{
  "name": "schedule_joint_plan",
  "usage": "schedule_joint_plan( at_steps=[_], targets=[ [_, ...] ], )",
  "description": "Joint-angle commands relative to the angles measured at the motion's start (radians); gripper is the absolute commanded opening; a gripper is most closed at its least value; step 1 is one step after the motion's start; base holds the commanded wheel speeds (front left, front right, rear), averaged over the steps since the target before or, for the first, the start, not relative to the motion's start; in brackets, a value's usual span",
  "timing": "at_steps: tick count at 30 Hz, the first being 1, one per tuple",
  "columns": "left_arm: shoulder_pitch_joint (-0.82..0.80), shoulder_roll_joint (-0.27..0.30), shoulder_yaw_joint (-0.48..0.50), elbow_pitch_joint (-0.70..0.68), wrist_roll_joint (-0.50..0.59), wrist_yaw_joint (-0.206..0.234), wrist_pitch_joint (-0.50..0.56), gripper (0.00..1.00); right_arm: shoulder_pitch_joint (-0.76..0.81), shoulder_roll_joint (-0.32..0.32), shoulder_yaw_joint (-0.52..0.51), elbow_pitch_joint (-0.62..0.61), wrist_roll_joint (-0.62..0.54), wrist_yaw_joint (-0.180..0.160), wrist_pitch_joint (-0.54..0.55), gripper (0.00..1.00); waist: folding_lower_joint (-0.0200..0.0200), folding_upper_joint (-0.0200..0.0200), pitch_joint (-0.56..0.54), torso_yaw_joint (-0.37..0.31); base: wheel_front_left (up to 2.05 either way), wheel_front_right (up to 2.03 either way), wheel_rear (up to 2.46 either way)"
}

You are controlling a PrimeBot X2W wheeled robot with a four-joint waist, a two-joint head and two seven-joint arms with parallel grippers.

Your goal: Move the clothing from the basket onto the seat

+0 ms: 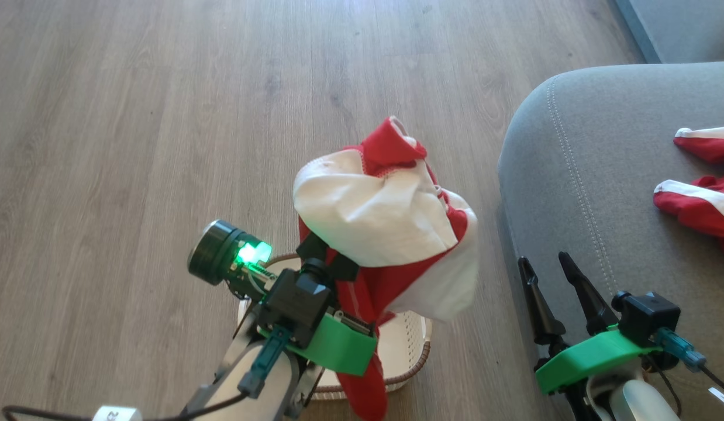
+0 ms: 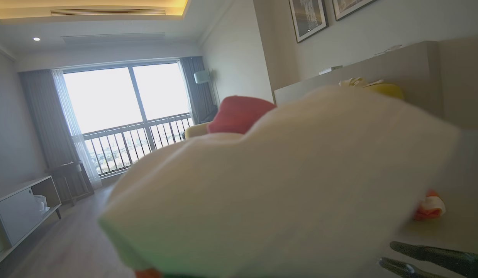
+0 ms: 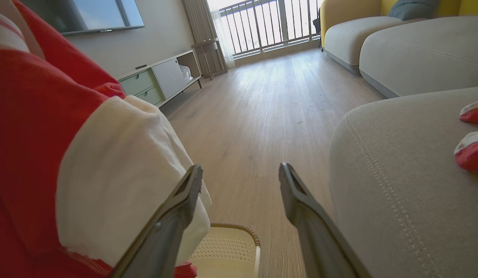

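left gripper (image 1: 324,260): clenched on the red-and-white garment (image 1: 385,216), the fingers buried in a bunched fold, so the exact bite cannot be seen. right gripper (image 1: 543,260): released, jaws wide apart and holding nothing, poised just beside the rounded corner of the seat (image 1: 590,193). item, red-and-white garment: raised above the basket (image 1: 406,345), draped over the left gripper in a loose mound, with a red tail hanging down across the basket's near rim; whether that tail touches the rim cannot be told. handling, by judgement: light, soft and limp, with no shape of its own. it will sag, swing and trail from any single pinch, and loose ends may catch on the braided rim. it is not fragile. best taken at a thick gathered fold or seam, not at a thin edge that could slip free. container, basket: cream perforated plastic standing on the wooden floor (image 1: 134,146); the part of its inside seen in the right wrist view (image 3: 227,247) is bare, the rest hidden behind arm and cloth. seat: grey upholstery with pale stitching, carrying a red garment with white trim (image 1: 701,193) at its far right.
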Motion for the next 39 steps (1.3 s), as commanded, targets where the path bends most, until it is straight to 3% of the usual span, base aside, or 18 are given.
schedule_joint_plan(
  at_steps=[1,8,13,17,23,26,31,39],
  targets=[
    [-0.018,-0.004,0.026,-0.035,-0.005,-0.006,-0.009,0.0,-0.023,-0.005,0.021,-0.033,-0.007,0.007,-0.002,1.0,0.0001,0.0,0.001,-0.002,0.0,0.0,0.0],
    [-0.012,-0.007,0.038,-0.015,-0.004,-0.02,-0.009,0.0,-0.026,-0.013,0.026,-0.043,-0.005,0.007,-0.002,1.0,0.0001,0.0,0.002,-0.012,0.0,0.0,0.0],
    [-0.013,-0.008,0.047,-0.01,0.0,-0.03,-0.009,0.0,-0.025,-0.053,0.069,-0.091,-0.015,0.007,-0.002,1.0,0.0001,0.0,0.006,-0.015,0.0,0.0,0.0],
    [-0.013,-0.008,0.052,-0.002,0.004,-0.037,-0.009,0.0,-0.037,-0.128,0.152,-0.147,-0.016,0.007,-0.002,1.0,0.0001,0.0,0.009,-0.017,0.0,0.0,0.0],
    [-0.014,-0.005,0.048,0.009,0.012,-0.047,-0.009,0.0,-0.099,-0.303,0.333,-0.24,-0.004,0.007,-0.002,1.0,0.0001,0.0,0.008,-0.017,0.0,0.0,0.0],
    [-0.015,-0.003,0.04,0.013,0.019,-0.05,-0.009,0.0,-0.144,-0.373,0.376,-0.249,0.005,0.007,-0.002,1.0,0.0001,0.0,0.009,-0.016,0.0,0.0,0.0],
    [-0.022,-0.001,0.016,0.013,0.03,-0.054,-0.009,0.0,-0.215,-0.445,0.439,-0.247,0.03,0.007,-0.002,1.0,0.0001,0.0,0.01,-0.01,0.0,0.0,0.0],
    [-0.045,0.006,-0.055,0.004,0.043,-0.064,-0.009,0.0,-0.367,-0.541,0.628,-0.217,0.098,0.007,-0.002,1.0,0.0001,0.0,0.015,0.022,0.0,0.0,0.0]
  ],
)
